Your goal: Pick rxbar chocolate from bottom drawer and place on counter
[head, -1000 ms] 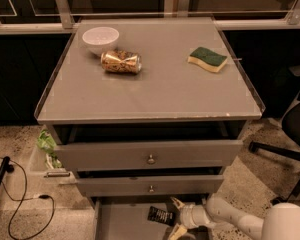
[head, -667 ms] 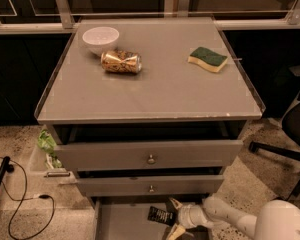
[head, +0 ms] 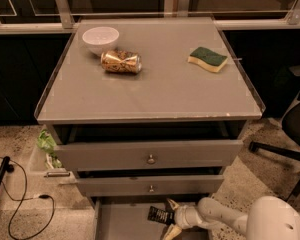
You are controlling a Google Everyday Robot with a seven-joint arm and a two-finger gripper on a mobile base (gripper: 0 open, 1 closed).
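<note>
The rxbar chocolate [head: 159, 215], a small black wrapper with white lettering, lies on the floor of the pulled-out bottom drawer [head: 121, 223] at the bottom of the view. My gripper [head: 171, 218] reaches in from the right, low in the drawer. Its two pale fingers [head: 170, 204] are spread open, one beyond and one in front of the bar's right end. The bar rests on the drawer floor. The counter [head: 155, 89] is the broad grey top above.
On the counter stand a white bowl [head: 100, 37], a crushed gold can [head: 121, 62] on its side and a green-and-yellow sponge [head: 207, 58]. The two knobbed drawers [head: 150, 156] above stick out slightly. An office chair base [head: 285, 149] is at right, cables [head: 20, 204] at left.
The arm has shifted slightly left toward the bar. The gripper stays open around the bar's end, and the bar has not moved.
</note>
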